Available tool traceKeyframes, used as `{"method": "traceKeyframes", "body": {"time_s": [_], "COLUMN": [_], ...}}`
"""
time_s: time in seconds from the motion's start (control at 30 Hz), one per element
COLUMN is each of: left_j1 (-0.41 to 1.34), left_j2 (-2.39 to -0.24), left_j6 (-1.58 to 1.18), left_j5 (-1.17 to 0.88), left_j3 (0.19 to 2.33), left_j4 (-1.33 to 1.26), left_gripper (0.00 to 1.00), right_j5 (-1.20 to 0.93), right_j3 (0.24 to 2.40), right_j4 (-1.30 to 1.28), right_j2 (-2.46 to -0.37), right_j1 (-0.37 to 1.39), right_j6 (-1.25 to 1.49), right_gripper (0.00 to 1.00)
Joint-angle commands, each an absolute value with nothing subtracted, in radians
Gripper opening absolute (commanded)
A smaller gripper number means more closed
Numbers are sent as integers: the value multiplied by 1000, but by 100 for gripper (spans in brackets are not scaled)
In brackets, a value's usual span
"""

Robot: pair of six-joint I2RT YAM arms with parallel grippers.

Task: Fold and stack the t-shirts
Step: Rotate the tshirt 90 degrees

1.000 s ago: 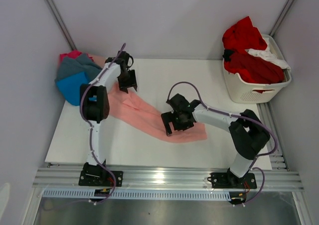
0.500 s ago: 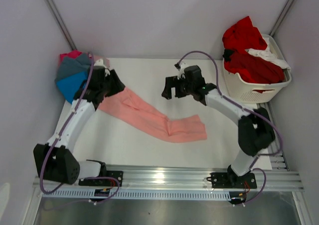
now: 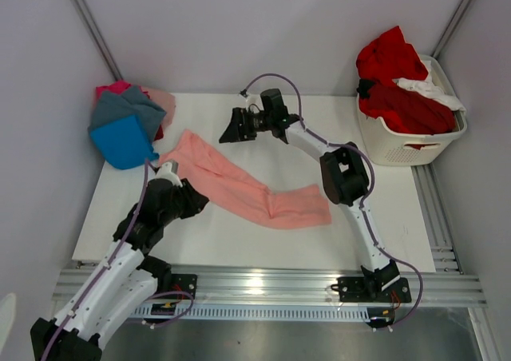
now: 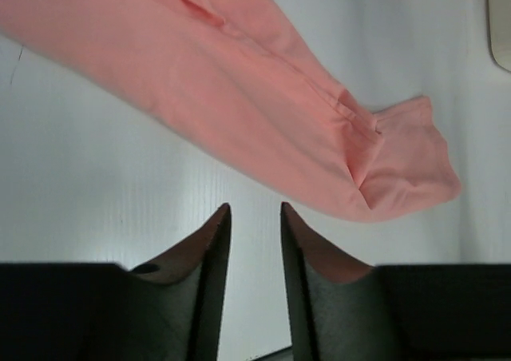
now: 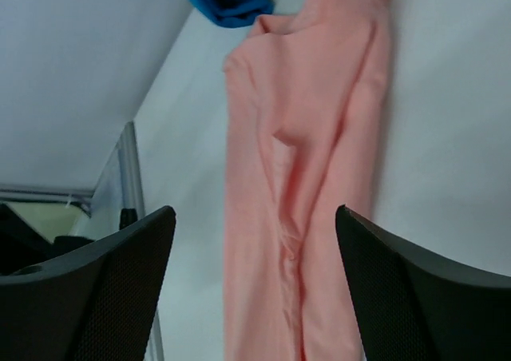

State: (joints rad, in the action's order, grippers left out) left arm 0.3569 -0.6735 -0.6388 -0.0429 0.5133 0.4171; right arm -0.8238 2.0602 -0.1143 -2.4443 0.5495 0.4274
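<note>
Task's thing: the salmon-pink cloth t-shirt (image 3: 239,187) is gathered into a long narrow band with lengthwise creases, flat on the white table (image 3: 239,237).
Its place: it runs on a slant from near the far-left corner down to right of the table's middle, where its wider end is folded over on itself.
Left gripper (image 3: 198,204): just beside the band's near edge, not touching; its jaws stand a narrow gap apart, with only bare table showing between them.
Right gripper (image 3: 227,132): raised over the far middle of the table, apart from the cloth, jaws spread wide and empty.
Left edge: a pile of folded cloth shirts, bright blue (image 3: 120,141) over grey (image 3: 120,109), fills the far-left corner, close to the band's upper end.
Right edge: the white slatted plastic laundry basket (image 3: 407,147), heaped with red shirts (image 3: 395,81), stands well apart from the band.
Open room: bare table lies along the near edge, and between the band's wide end and the basket.
</note>
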Motion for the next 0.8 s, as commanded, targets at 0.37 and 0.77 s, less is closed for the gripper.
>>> {"method": "traceKeyframes", "body": {"time_s": [0.37,0.77], "left_j1": [368,377], "left_j2": [-538,-552], "left_j6": [-673,-650], "left_j5": [-18,-31], "left_j3": [529,577], "left_j4": [572,623], "left_gripper": [16,16], "right_j5": [-1192,-926], "right_j3": [2121,2177], "right_j4": [47,-86], "right_j2": [-2597,-2701], "right_j1": [739,704], "right_j6": [635,571], "right_gripper": [82,82]}}
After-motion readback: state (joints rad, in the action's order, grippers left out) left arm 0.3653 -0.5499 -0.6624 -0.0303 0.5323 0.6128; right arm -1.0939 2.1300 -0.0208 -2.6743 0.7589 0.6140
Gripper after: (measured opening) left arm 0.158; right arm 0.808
